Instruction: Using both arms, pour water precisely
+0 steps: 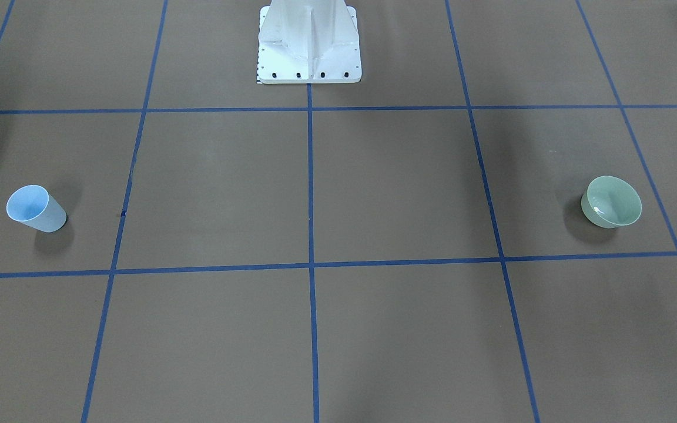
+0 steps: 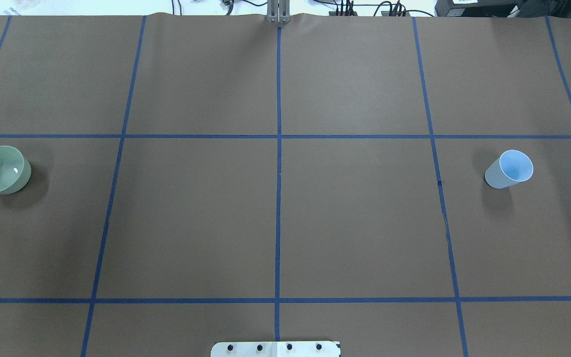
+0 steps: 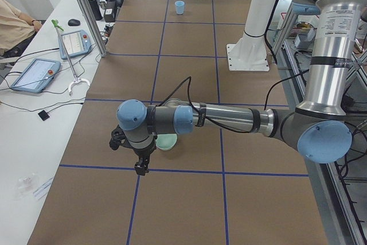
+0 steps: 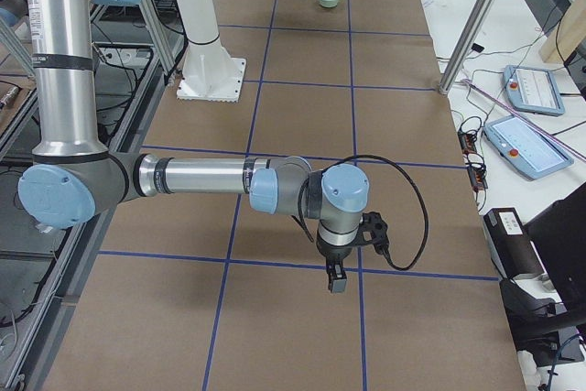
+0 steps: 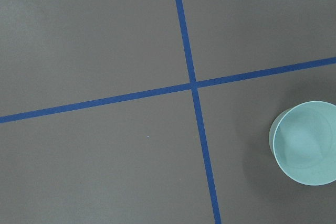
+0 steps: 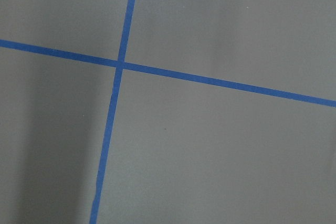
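Note:
A pale blue cup (image 2: pixel 509 169) stands upright at the table's right side; it also shows in the front view (image 1: pixel 35 208) and far off in the left side view (image 3: pixel 180 7). A pale green bowl (image 2: pixel 0 169) stands at the table's left side, also seen in the front view (image 1: pixel 612 201) and the left wrist view (image 5: pixel 307 142). I see no water in any view. My left gripper (image 3: pixel 140 167) hangs just beside the bowl (image 3: pixel 167 142). My right gripper (image 4: pixel 336 281) hangs over bare table, and the cup is out of the right wrist view. I cannot tell whether either gripper is open or shut.
The white pedestal base (image 1: pixel 309 44) stands at the robot's side of the table. Blue tape lines (image 2: pixel 278 198) cross the brown table cover. Teach pendants (image 3: pixel 35 74) and cables lie on the white bench beyond the table's far edge.

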Controlling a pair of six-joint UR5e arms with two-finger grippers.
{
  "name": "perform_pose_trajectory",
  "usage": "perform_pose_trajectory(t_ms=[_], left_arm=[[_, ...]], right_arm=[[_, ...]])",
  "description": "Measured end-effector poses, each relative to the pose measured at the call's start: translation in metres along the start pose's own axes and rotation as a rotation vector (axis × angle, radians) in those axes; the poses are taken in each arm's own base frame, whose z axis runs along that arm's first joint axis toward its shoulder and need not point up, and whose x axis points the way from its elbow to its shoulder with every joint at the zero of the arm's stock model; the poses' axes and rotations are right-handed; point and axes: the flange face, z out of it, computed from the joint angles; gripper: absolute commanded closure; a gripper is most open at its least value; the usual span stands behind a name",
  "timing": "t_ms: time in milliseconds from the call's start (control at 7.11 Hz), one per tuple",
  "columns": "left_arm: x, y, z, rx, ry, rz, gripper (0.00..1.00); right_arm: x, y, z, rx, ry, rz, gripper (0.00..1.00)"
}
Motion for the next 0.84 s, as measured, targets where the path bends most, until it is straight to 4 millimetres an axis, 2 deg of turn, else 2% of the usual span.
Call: perform_pose_trajectory(t_ms=[422,844], left_arm=[[-0.007,0.02,0.012,0.044,-0.011,0.043,0.0],[-0.009,0.023,0.016,0.047,-0.012,0.046,0.0]], right_arm=[[0.0,0.0,0.001,-0.001,-0.001,0.0,0.0],[-0.001,0.0,0.001,-0.001,-0.002,-0.003,0.0]])
